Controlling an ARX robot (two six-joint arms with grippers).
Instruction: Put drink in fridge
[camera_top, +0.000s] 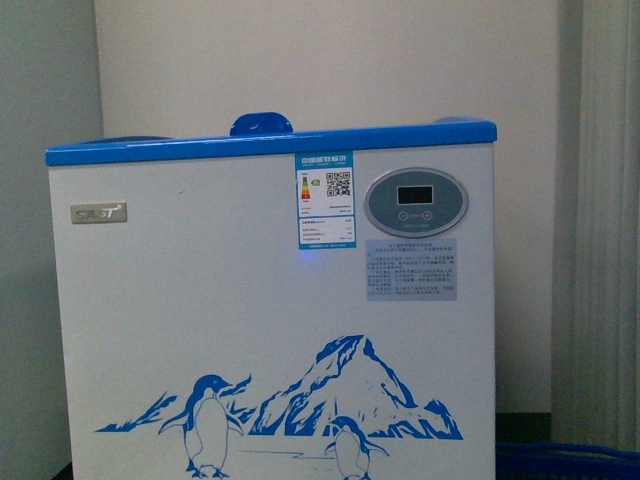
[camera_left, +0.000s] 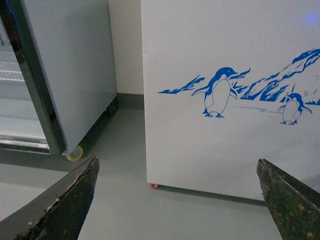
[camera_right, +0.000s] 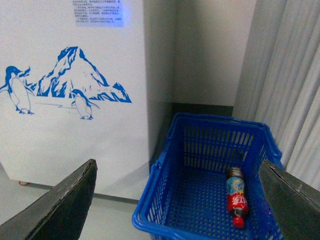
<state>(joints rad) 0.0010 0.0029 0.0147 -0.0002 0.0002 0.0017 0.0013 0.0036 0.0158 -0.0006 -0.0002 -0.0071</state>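
Note:
The fridge (camera_top: 270, 300) is a white chest freezer with a blue rim and a penguin-and-mountain decal, and it fills the front view. Its front also shows in the left wrist view (camera_left: 225, 50) and the right wrist view (camera_right: 65, 130). The drink (camera_right: 237, 197), a small bottle with a dark body, a blue-and-white and red label and a red cap, lies on its side in a blue plastic basket (camera_right: 150, 220) on the floor beside the fridge. My right gripper (camera_right: 177, 162) is open above the basket's near edge, apart from the bottle. My left gripper (camera_left: 177, 162) is open and empty above the floor in front of the fridge.
A tall upright white cabinet (camera_left: 70, 75) on castors stands on the other side of the fridge, with a floor gap between them. A pale curtain (camera_right: 290, 75) hangs behind the basket. The basket's rim shows at the front view's bottom right (camera_top: 565, 462). A blue handle (camera_top: 261, 124) tops the fridge.

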